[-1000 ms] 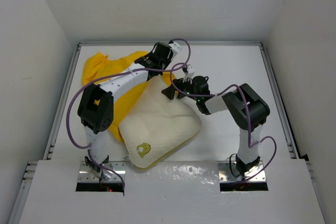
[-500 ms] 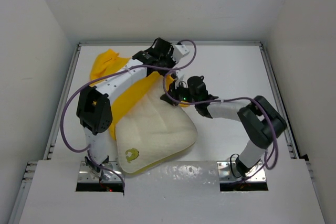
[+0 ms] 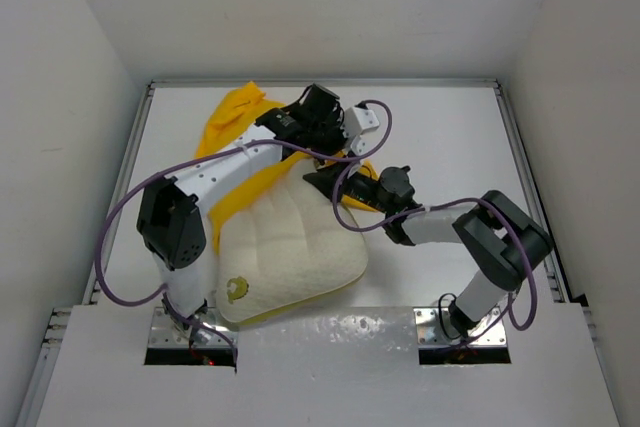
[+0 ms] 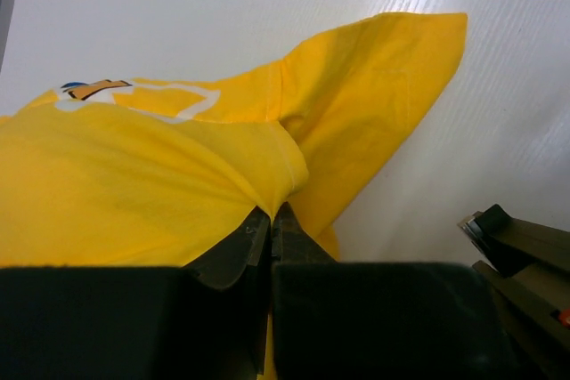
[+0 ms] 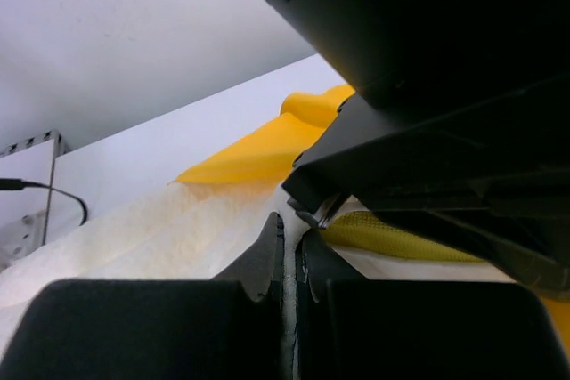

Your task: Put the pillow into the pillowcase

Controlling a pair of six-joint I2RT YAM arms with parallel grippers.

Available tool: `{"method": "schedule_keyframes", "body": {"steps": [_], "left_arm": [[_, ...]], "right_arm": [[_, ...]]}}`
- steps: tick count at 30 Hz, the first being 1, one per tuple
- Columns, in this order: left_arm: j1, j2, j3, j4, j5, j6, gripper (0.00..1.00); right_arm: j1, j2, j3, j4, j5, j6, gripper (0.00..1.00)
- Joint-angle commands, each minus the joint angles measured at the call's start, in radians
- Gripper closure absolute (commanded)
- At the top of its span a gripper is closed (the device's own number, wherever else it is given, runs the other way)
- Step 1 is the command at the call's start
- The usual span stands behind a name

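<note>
Left gripper [image 4: 270,217] pinches fold of pillowcase [image 4: 134,184] — jaws tight. Right gripper [image 5: 287,236] pressed together on pillow [image 5: 169,229] edge — pillow partly over pillowcase on tabletop [image 3: 450,137].

Pillowcase [image 3: 232,119] largely hidden beneath pillow [image 3: 290,247], left arm [image 3: 225,162]; print [image 4: 134,100] only partly seen.

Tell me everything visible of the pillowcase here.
The pillowcase is thin bright yellow cloth, crumpled at the table's far left, a bit of print showing in the left wrist view. The shut left gripper pinches one fold, and the cloth tents toward it; a loose corner points away. The left arm crosses above it. Its near part meets the cream pillow, which seems to overlap it. Its opening cannot be made out.
</note>
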Motion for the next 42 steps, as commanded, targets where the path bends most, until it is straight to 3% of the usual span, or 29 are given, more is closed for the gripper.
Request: {"method": "schedule_keyframes", "body": {"steps": [1, 5, 11, 15, 21, 27, 33, 39, 42], "left_arm": [[-0.064, -0.109, -0.044, -0.118, 0.280, 0.111, 1.00], [-0.066, -0.140, -0.102, -0.072, 0.247, 0.116, 1.00], [-0.064, -0.162, -0.118, -0.064, 0.250, 0.103, 1.00], [-0.042, -0.195, -0.135, 0.035, 0.088, 0.019, 1.00], [-0.057, -0.116, -0.168, 0.067, 0.011, -0.001, 1.00], [-0.048, -0.074, -0.172, 0.254, -0.153, -0.078, 1.00], [-0.035, 0.010, -0.070, 0.184, -0.076, -0.089, 1.00], [-0.091, -0.100, -0.337, 0.245, -0.005, 0.013, 1.00], [-0.086, -0.103, -0.369, 0.273, -0.022, 0.011, 1.00]], "right_arm": [[-0.151, 0.111, 0.019, 0.274, 0.356, 0.247, 1.00], [-0.205, 0.225, 0.033, 0.406, 0.437, 0.428, 1.00], [-0.211, 0.276, -0.024, 0.477, 0.505, 0.408, 1.00], [-0.218, 0.226, -0.104, 0.477, 0.401, 0.378, 1.00], [-0.218, 0.232, -0.027, 0.422, 0.296, 0.377, 1.00], [-0.172, 0.200, 0.011, 0.393, 0.203, 0.344, 1.00], [-0.141, 0.172, 0.046, 0.360, 0.170, 0.333, 1.00], [-0.254, 0.267, 0.207, 0.320, 0.183, 0.449, 1.00], [-0.265, 0.284, 0.215, 0.322, 0.246, 0.460, 1.00]]}}
